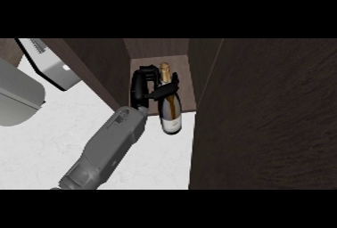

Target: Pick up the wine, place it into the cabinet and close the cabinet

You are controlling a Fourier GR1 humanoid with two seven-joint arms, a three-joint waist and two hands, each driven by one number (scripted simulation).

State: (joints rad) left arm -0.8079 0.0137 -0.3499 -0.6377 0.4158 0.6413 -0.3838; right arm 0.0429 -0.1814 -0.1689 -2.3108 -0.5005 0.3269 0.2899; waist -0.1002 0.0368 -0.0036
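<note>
Head view: one hand reaches into the open cabinet, fingers curled round the upper body of the wine bottle, neck pointing inward. The bottle spans the cabinet's threshold, its base over the white desk, apparently so it can slide onto the shelf. The dark door stands open at right, leaving clearance. The other hand is out of view.

One dark glass wine bottle with gold foil neck and pale label; one grey forearm ending in one black hand. One dark brown wooden cabinet with one open door. One white marbled counter, two grey appliances upper left.
</note>
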